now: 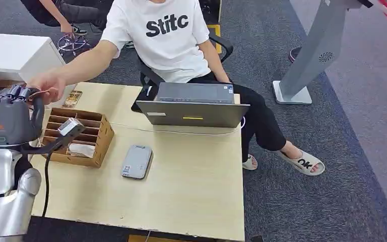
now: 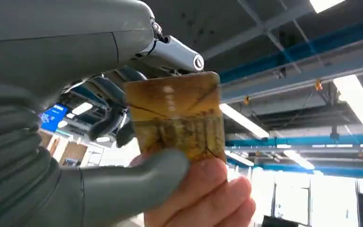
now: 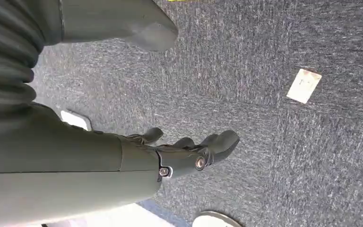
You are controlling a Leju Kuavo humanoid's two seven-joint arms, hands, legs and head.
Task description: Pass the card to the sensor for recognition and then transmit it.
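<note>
My left hand (image 1: 10, 118) is raised at the table's left edge. In the left wrist view a worn yellow-brown card (image 2: 175, 113) stands between my thumb (image 2: 137, 182) and my fingers (image 2: 170, 54). A person's hand (image 1: 48, 85) reaches across to it, and that person's fingers (image 2: 208, 194) grip the card's lower edge beside my thumb. The flat grey card sensor (image 1: 137, 161) lies on the table to the right of my hand. My right hand (image 3: 184, 151) hangs over the carpet, its fingers loosely apart and holding nothing.
A brown slotted card box (image 1: 78, 136) stands by my left hand, with another card (image 1: 72, 99) lying behind it. A grey laptop (image 1: 194, 106) sits at the table's far edge in front of the seated person. A grey kiosk stand (image 1: 312, 55) is at the far right.
</note>
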